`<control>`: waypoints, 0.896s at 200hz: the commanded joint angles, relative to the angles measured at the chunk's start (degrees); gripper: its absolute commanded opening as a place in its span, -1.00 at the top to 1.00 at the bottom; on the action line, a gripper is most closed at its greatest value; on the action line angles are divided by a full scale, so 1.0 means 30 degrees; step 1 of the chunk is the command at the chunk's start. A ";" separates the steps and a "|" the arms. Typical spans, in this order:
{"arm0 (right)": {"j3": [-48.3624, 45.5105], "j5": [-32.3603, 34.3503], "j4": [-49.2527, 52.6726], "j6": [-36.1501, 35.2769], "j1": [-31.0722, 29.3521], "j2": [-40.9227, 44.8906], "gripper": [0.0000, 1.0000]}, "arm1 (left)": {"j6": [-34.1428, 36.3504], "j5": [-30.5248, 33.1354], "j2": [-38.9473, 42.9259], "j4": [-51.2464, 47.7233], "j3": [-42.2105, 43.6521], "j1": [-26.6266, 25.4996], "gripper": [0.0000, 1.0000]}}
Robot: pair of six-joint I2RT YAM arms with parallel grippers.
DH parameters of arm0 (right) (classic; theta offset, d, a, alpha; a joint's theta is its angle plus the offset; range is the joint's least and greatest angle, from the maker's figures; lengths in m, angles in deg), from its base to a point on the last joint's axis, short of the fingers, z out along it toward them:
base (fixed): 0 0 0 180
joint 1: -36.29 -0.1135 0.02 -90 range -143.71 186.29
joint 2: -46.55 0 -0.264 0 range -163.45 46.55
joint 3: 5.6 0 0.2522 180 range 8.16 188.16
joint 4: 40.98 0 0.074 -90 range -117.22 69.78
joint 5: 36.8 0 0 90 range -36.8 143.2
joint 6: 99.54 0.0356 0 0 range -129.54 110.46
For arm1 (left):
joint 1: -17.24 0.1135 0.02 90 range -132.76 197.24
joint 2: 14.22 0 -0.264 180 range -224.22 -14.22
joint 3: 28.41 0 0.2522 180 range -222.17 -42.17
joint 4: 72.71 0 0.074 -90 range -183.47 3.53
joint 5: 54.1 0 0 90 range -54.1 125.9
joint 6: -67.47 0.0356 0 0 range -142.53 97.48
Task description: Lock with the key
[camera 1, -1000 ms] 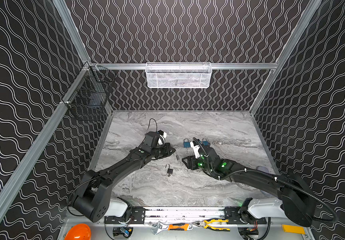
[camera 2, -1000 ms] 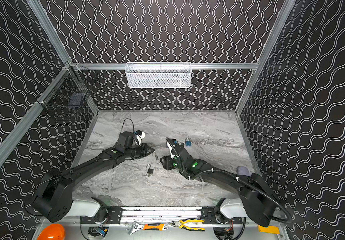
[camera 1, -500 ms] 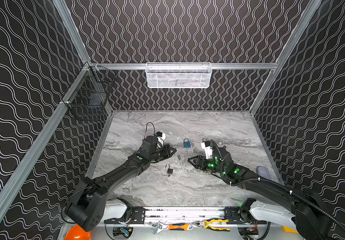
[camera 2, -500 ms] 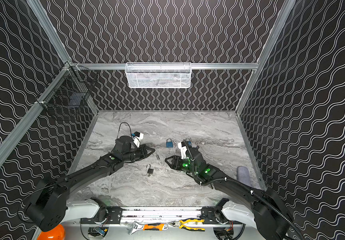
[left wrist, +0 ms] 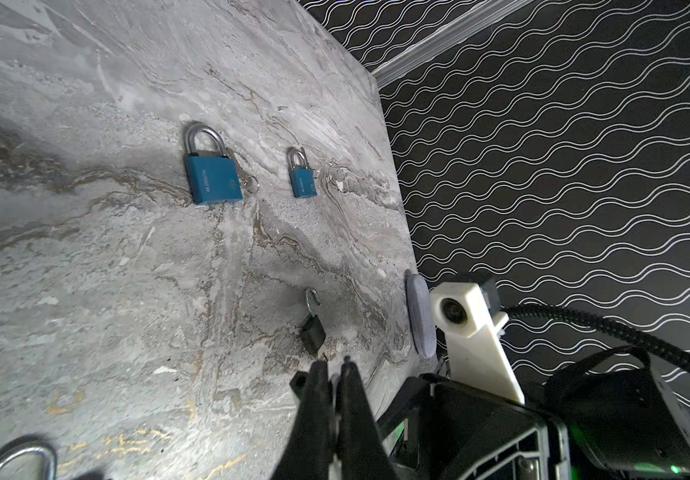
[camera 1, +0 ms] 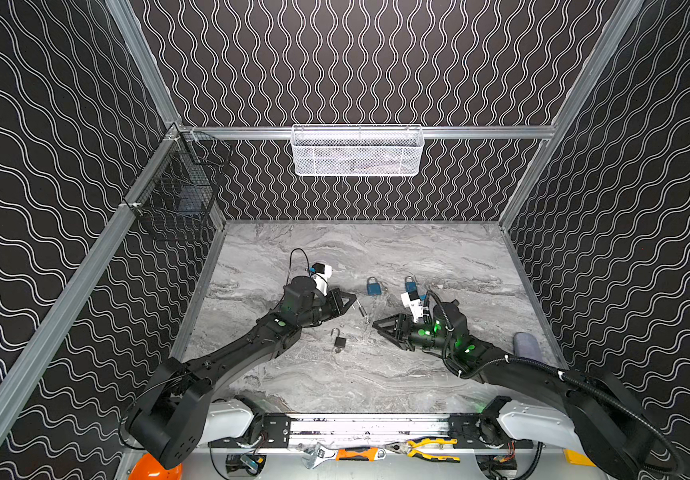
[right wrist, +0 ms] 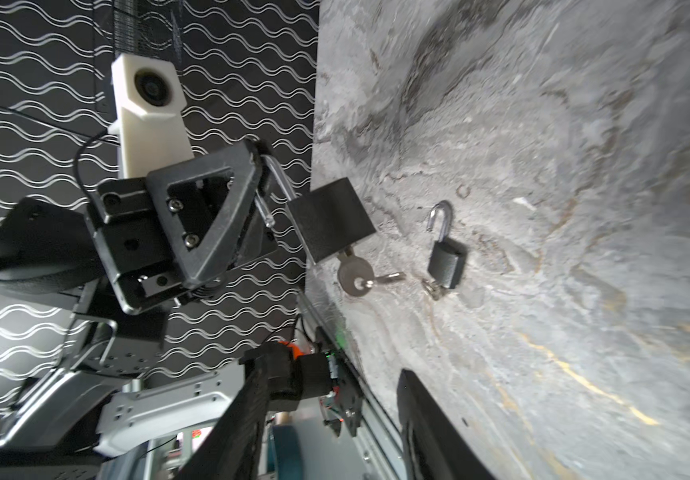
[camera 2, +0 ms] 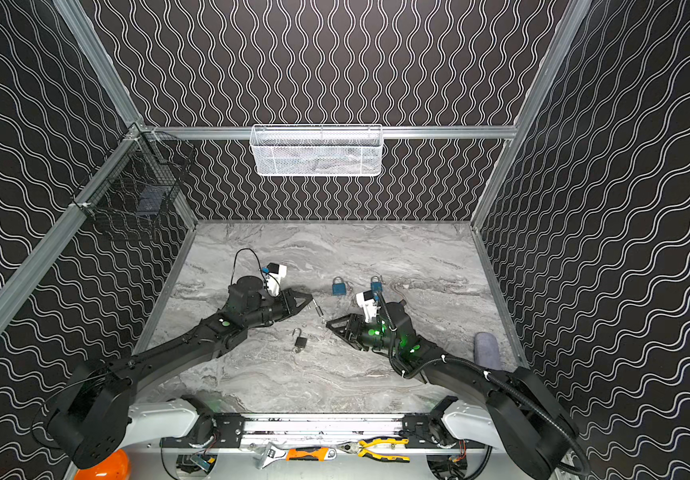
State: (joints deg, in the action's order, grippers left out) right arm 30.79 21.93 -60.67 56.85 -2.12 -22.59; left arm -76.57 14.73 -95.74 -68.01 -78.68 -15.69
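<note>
Black padlock (right wrist: 329, 218), left of centre in the right wrist view, hangs by its open shackle (right wrist: 281, 183) from the left end effector (right wrist: 261, 166), whose fingers are pressed together on the shackle's bend. A key (right wrist: 355, 271) sits in the lock's underside and a spare key (right wrist: 391, 276) dangles beside it. Right end effector (camera 1: 380, 330), low and right of centre in a top view, is spread and empty, near the lock. Lock looks rigid, dense and free to swing on smooth steel, so the key's flat bow seems the place to pinch, squarely across its faces.
</note>
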 commanded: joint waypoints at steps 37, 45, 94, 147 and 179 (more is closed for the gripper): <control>-0.0513 -0.1127 -0.6019 0.3622 0.0006 -0.1663 0.01 | -0.0815 0.0506 0.0250 0.2654 0.0466 -0.0417 1.00; -0.0486 -0.1179 -0.6526 0.3886 0.0002 -0.2035 0.02 | -0.0926 0.0456 0.0181 0.2778 0.0437 -0.0493 1.00; 0.0110 -0.0824 -0.7277 0.3959 -0.0041 -0.3463 0.07 | -0.1152 0.0407 0.0380 0.2983 0.0534 -0.0613 1.00; 0.0832 -0.1031 -0.9648 0.5021 -0.0024 -0.5235 0.08 | -0.1248 0.0295 0.0653 0.2953 0.0743 -0.0653 1.00; 0.0809 -0.0832 -0.9950 0.5108 0.0122 -0.5505 0.08 | -0.1310 0.0272 0.0809 0.2871 0.0828 -0.0647 1.00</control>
State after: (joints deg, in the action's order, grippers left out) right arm 32.93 19.26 -85.32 70.71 -2.10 -38.75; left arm -79.54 15.74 -93.57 -61.87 -76.32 -17.59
